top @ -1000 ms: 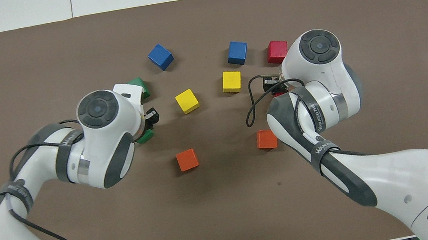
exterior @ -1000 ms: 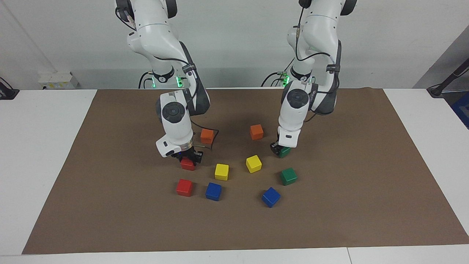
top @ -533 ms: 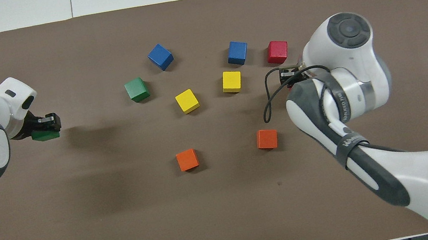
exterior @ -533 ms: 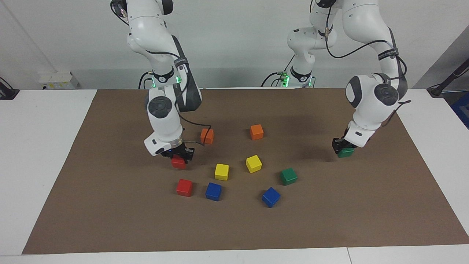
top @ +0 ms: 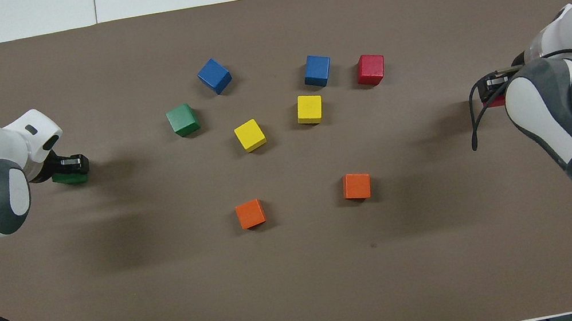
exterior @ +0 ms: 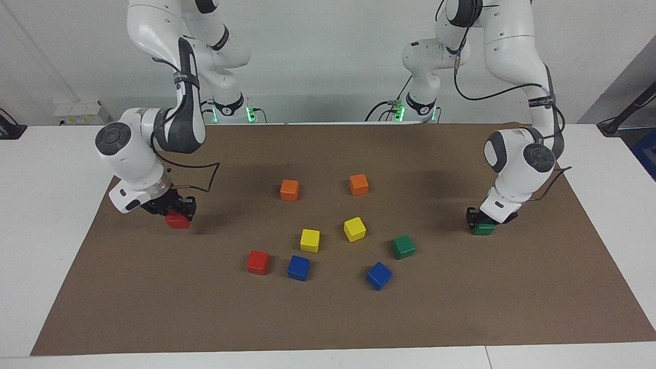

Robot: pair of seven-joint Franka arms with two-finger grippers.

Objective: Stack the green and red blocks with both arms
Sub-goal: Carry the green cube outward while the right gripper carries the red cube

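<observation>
Ten small glossy cubes with crisp edges, all equal in size, on a matte brown mat [exterior: 328, 318] covering the white bench [exterior: 51, 205]: two red, two green, two yellow, two blue, two orange. Left gripper [exterior: 482, 221] low at the left arm's end of the mat, jaws clenched on one green block [exterior: 483, 228], the block at or just above the mat. Right gripper [exterior: 171, 209] low at the right arm's end, jaws grasping one red block [exterior: 178, 220], slightly raised. Second green block [exterior: 403, 246] lying loose on the mat beside a blue cube [exterior: 378, 275]. Second red block [exterior: 258, 262] loose beside the other blue cube [exterior: 298, 267]. Two yellow cubes [exterior: 310, 240] [exterior: 354, 228] side by side mid-mat, nearer the robots than the blues. Two orange cubes [exterior: 289, 189] [exterior: 359, 184] nearest the robots. Smooth white arm shells, dark grey round joint caps, black cables.
</observation>
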